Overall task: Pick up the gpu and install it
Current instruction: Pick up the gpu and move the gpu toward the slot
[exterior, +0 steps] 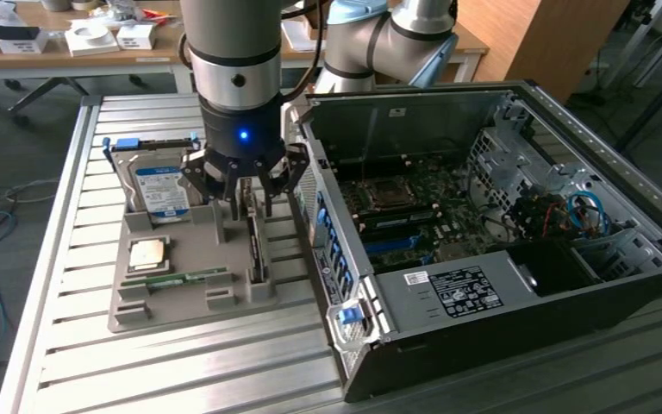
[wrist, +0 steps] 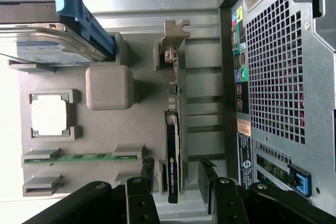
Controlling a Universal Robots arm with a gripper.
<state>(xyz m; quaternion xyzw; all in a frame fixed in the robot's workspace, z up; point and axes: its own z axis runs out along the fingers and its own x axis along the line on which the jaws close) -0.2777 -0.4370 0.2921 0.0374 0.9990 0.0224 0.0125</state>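
I have the gripper (exterior: 249, 205) hanging low over the grey parts tray (exterior: 182, 315), above the slot on the side nearest the computer case (exterior: 481, 297). Its jaws stand wide apart and grip nothing.

The gpu (exterior: 258, 254) stands upright on its long edge in that slot, not lifted out. From the wrist camera I see the gpu (wrist: 173, 150) running between the two fingers (wrist: 148, 167), with a bare strip of tray (wrist: 147, 114) showing on either side, so neither pad touches the card. Its silvery bracket (wrist: 173, 38) is at the end far from the fingers, towards the hard drive.

The hard drive (exterior: 159, 188) stands on edge at one end of the tray, blue-and-white label facing out. Beside the gpu slot, a processor chip (exterior: 147, 254) lies flat in a square recess, and a green memory stick (exterior: 176, 278) sits in a narrow slot just past it.

The case lies on its side with the panel off and the motherboard (exterior: 417, 216) exposed, just beside the tray on the slatted aluminium table (exterior: 135, 371).
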